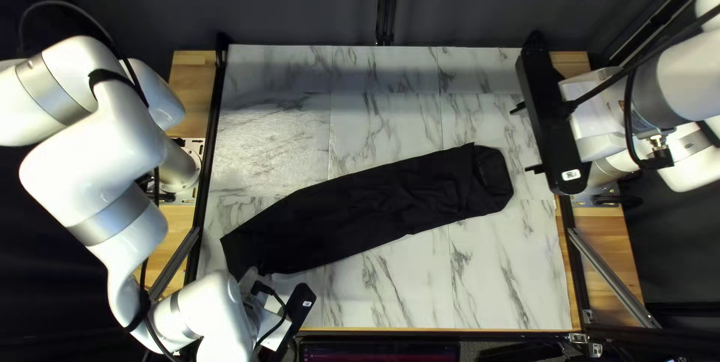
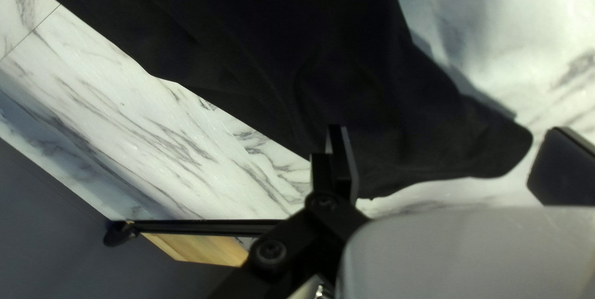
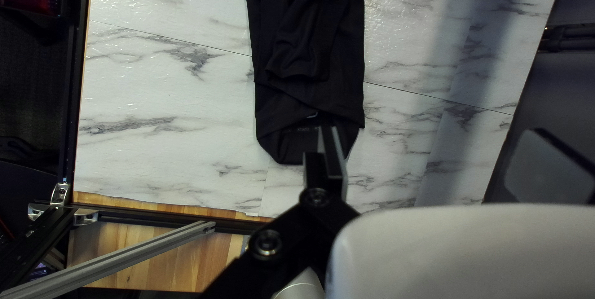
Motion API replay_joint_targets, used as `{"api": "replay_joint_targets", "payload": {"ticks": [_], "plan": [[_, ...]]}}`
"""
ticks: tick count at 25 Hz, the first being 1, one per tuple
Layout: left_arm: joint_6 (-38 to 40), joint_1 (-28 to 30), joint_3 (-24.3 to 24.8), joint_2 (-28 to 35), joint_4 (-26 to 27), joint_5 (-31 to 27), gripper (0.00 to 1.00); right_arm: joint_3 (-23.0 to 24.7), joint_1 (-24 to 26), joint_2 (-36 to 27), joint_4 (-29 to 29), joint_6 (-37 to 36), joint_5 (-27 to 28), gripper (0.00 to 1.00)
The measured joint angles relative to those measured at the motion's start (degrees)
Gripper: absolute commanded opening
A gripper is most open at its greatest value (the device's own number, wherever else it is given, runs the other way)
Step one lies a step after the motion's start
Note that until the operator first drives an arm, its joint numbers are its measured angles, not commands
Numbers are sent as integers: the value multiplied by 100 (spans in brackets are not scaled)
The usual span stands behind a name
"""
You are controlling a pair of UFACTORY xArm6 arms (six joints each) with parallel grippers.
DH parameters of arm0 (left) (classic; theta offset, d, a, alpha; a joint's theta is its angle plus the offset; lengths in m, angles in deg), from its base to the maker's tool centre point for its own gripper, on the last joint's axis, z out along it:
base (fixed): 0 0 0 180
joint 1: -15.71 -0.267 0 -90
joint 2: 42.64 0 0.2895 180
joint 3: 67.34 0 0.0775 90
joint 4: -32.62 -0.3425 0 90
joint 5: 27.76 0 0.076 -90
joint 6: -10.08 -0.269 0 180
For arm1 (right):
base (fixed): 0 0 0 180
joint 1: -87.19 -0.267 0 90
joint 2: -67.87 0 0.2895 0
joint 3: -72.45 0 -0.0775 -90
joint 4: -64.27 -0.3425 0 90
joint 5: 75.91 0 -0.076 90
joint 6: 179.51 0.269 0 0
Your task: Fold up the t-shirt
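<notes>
Dark curtain (image 1: 285, 2) across the back, marble-patterned desk (image 1: 510, 257) in front, and there's our black t-shirt (image 1: 360, 208), a long slanting strip from near the left arm (image 1: 97, 159) to right of centre! Left claw (image 2: 449, 144) has its fingers wide apart, with the tapered end of the cloth between them, no clamp on it. Over to the right claw (image 3: 434, 138): fingers spread as well, holding nothing, beside the rounded end.

How will it handle? Light and limp, I'd say, no danger of breaking, but a loose layer could slide or ruck up. The smooth desk may let the whole strip skid. Best bite for a lengthwise fold: right through the stack at the tapered end, every layer together, well in from the edge; one skin alone would peel the bundle open.

Now the tricky viewing! Black on black swallows the creases, so the layer count is anyone's guess, and I can't pick out the sleeves. From above, the left claw's housing hides its fingertips; whether either finger brushes the fabric, I can't call. The right wrist view cuts off the tapered end entirely.
</notes>
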Motion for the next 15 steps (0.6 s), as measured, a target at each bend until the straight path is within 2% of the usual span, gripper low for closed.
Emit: {"api": "replay_joint_targets", "payload": {"ticks": [8, 15], "plan": [[557, -80, 632, 343, 407, 552, 100, 0, 0, 0, 0, 0, 0, 100], [693, -137, 643, 281, 729, 841, 100, 0, 0, 0, 0, 0, 0, 100]]}}
